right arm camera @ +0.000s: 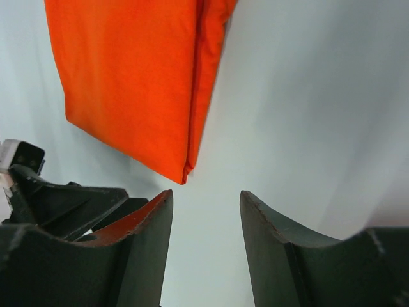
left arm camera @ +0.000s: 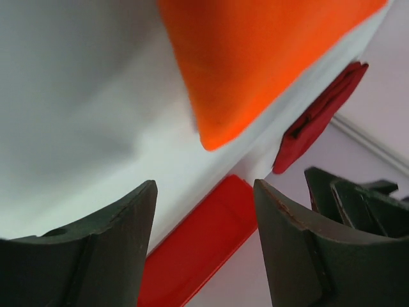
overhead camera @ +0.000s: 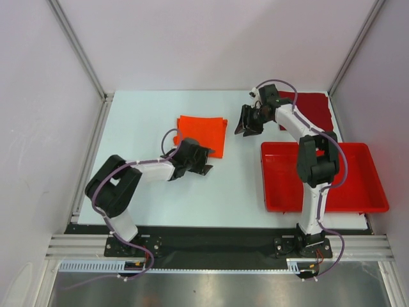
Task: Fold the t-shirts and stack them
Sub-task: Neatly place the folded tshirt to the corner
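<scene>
Both grippers are seen spread apart with nothing held. The left gripper (overhead camera: 206, 161) is placed just beside the near right corner of the bright orange folded cloth t-shirt (overhead camera: 203, 133). Its dark, curved fingers (left arm camera: 121, 249) are shown in the left wrist view to be clear of that corner. The right gripper (overhead camera: 241, 125) is held over bare tabletop, between the orange shirt and the dark red folded cloth t-shirt (overhead camera: 314, 109).

The orange shirt is laid flat near the middle of the pale matte table (overhead camera: 147, 128) as a slightly skewed rectangle. It is a little wider than deep, so its long axis runs roughly across the table. The dark red shirt is set at the far right corner and is partly hidden by the right arm in the top view.

In the right wrist view, stacked layers are revealed along one folded edge of the orange shirt (right arm camera: 134, 77), a detail lost from above. In the left wrist view, the dark red shirt (left arm camera: 319, 115) is seen edge-on as a thick soft bundle, with the rigid glossy red plastic tray (left arm camera: 211, 224) nearer. Only from above is the tray's (overhead camera: 319, 208) shallow rectangular outline shown, at the near right.
</scene>
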`<move>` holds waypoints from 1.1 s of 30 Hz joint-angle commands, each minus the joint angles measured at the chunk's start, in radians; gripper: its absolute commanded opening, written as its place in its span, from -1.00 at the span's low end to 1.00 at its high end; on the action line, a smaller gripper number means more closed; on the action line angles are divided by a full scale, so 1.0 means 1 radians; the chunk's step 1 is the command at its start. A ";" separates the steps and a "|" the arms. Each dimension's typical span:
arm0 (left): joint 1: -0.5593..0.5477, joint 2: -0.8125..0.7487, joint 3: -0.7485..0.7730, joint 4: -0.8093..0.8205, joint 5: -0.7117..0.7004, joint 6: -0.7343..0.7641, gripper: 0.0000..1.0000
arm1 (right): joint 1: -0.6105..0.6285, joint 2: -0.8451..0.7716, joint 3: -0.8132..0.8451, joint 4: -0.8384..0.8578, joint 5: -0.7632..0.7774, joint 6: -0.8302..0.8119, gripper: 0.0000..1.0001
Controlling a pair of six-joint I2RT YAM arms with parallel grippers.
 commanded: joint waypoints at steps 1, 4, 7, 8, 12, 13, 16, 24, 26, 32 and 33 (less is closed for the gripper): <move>-0.013 0.059 0.011 0.059 -0.072 -0.168 0.34 | -0.017 0.019 0.050 0.002 -0.007 -0.034 0.04; -0.032 0.094 0.008 0.097 -0.155 -0.203 0.33 | -0.021 0.053 0.084 -0.011 -0.006 -0.043 0.04; -0.032 0.137 0.026 0.116 -0.210 -0.202 0.31 | -0.025 0.080 0.111 -0.018 -0.018 -0.048 0.04; -0.033 0.149 0.034 0.128 -0.222 -0.193 0.29 | -0.026 0.084 0.114 -0.011 -0.021 -0.048 0.04; -0.040 0.214 0.064 0.150 -0.250 -0.191 0.26 | -0.025 0.110 0.139 -0.003 -0.041 -0.042 0.04; -0.041 0.225 0.063 0.156 -0.258 -0.196 0.24 | -0.025 0.114 0.142 -0.005 -0.041 -0.046 0.04; -0.049 0.243 0.055 0.185 -0.278 -0.200 0.11 | -0.025 0.140 0.162 -0.015 -0.050 -0.054 0.04; -0.047 0.216 0.029 0.274 -0.262 -0.151 -0.42 | -0.037 0.179 0.144 0.023 -0.182 0.000 0.45; -0.046 0.199 0.012 0.297 -0.246 -0.142 -0.54 | -0.041 0.180 0.137 0.050 -0.222 0.036 0.57; -0.020 0.133 -0.024 0.326 -0.210 -0.113 -0.71 | -0.043 0.246 0.191 0.043 -0.326 0.132 0.84; -0.011 0.125 -0.024 0.326 -0.204 -0.096 -0.71 | -0.041 0.252 0.194 0.051 -0.329 0.142 0.87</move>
